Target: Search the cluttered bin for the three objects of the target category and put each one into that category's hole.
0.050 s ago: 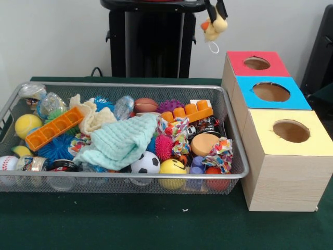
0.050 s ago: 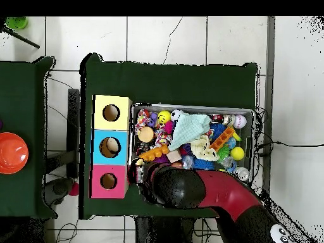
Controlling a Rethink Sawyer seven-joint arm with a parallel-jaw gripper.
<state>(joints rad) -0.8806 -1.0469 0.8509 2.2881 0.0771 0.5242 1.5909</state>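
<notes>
End effector [image 1: 215, 16] carried high beside the box row, as I read it on my screen, its black fingers closed on a small yellow plush toy [image 1: 215, 24] with an orange patch and a white loop dangling below. Toy hangs above and to the left of the pink-topped hole [image 1: 256, 63], nearest that opening but not over it. Blue-topped hole [image 1: 271, 92] and yellow-topped hole [image 1: 291, 131] sit further toward the camera. Mesh bin [image 1: 235, 174] stands just beside the boxes on the green counter [image 1: 156, 224], heaped with a mint cloth [image 1: 120, 141], soccer ball [image 1: 145, 163], orange tray [image 1: 53, 127] and other clutter.

Risks, in my judgement: the grip looks shallow, so the toy may slip free early; released off-centre, it could lodge on the rim, or the loop could snag.

Clearance: air above the boxes is open and the pedestal stands behind. In the overhead view the arm [image 2: 215, 193] covers the bin's corner beside the pink box.
</notes>
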